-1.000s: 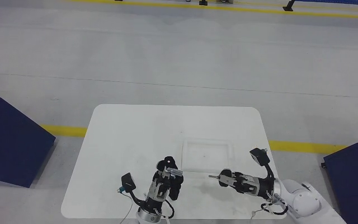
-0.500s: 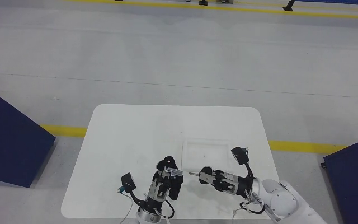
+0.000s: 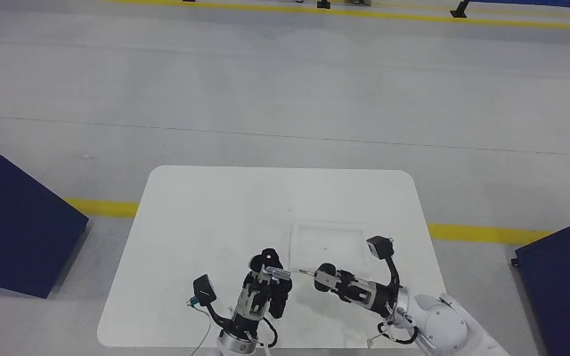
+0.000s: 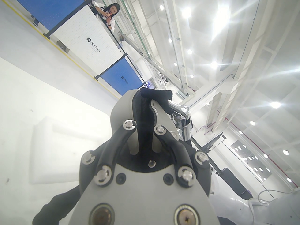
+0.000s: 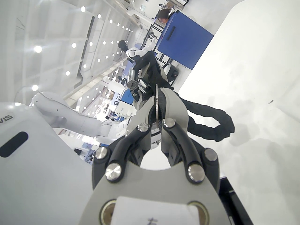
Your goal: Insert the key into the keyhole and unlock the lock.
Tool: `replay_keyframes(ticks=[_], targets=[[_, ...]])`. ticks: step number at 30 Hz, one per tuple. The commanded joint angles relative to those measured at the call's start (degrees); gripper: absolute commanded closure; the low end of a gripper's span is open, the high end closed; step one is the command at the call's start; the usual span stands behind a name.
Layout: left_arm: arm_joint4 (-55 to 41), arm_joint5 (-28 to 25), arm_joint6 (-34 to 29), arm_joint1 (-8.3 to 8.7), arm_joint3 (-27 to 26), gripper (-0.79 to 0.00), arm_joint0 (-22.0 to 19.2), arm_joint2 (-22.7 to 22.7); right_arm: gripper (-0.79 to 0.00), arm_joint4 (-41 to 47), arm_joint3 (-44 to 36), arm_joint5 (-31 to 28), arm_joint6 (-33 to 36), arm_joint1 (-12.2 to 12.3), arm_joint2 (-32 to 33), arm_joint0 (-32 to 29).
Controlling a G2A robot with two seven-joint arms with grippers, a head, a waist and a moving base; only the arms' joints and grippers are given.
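Pre-insertion step. Left gripper (image 3: 269, 278) fingers clamped on the lock (image 4: 181, 118), held above the desk (image 3: 196, 222). Right gripper (image 5: 159, 99) fingers pinch the key (image 5: 156, 92), tip near the keyhole (image 5: 132, 84), not in yet. Next, probably: align blade with slot, push straight in, turn.

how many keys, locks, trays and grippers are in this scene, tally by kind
key: 1, held in the right gripper
lock: 1, held in the left gripper
white tray: 1, on the table
grippers: 2
total: 5
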Motion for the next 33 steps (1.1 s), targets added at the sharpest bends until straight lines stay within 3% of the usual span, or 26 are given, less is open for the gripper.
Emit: replay_keyframes(ticks=[1, 12, 24, 33], targets=[[0.0, 0.0, 0.0, 0.0, 0.0, 0.0, 0.0, 0.0, 0.0, 1.8, -0.5, 0.5, 0.4, 0.0, 0.3, -1.0], [0.0, 0.0, 0.0, 0.0, 0.0, 0.0, 0.0, 0.0, 0.0, 6.1, -6.8, 6.7, 2.0, 0.6, 4.5, -7.2], [0.0, 0.0, 0.0, 0.0, 0.0, 0.0, 0.0, 0.0, 0.0, 5.4, -7.7, 7.7, 1.6, 0.5, 4.5, -7.6], [0.0, 0.0, 0.0, 0.0, 0.0, 0.0, 0.0, 0.0, 0.0, 7.2, -12.3, 10.9, -0.7, 0.4, 6.5, -11.9]])
